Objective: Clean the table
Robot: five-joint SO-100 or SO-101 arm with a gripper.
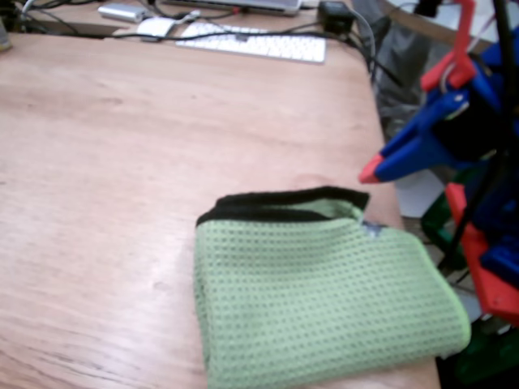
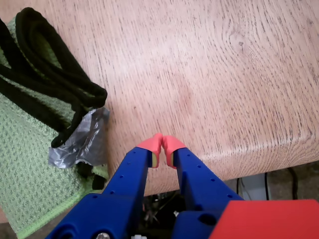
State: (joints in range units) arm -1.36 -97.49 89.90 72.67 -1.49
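Hand (image 2: 162,144): blue fingers with red tips, pressed together and gripping nothing, and I am hanging it in the air just inside the near rounded edge of the surface in the wrist view. In the fixed view it is showing at the right border (image 1: 371,172), reaching across the edge and above the cloth's far corner. I am judging this a waiting posture: nothing is clamped, so the wiping is not yet under way.

Surface (image 1: 122,162): large light-brown wooden top with pinkish-tan grain, matte, filling most of both views and running under everything listed here. Its open wood is looking bare and free of clutter.

Cloth (image 1: 324,300): green waffle-weave, folded into a thick pad, lying flat at the near right of the surface and slightly overhanging its edge. I am taking it for the wiping tool, set within my reach.

Black trim (image 2: 55,79): dark edging of the cloth, looping along its folded end.

Keyboard (image 1: 251,42): white, sitting at the far edge, well apart from the cloth.

Grey tag (image 2: 82,142): crumpled and shiny, sticking out at the cloth's corner, just beside my fingertips.
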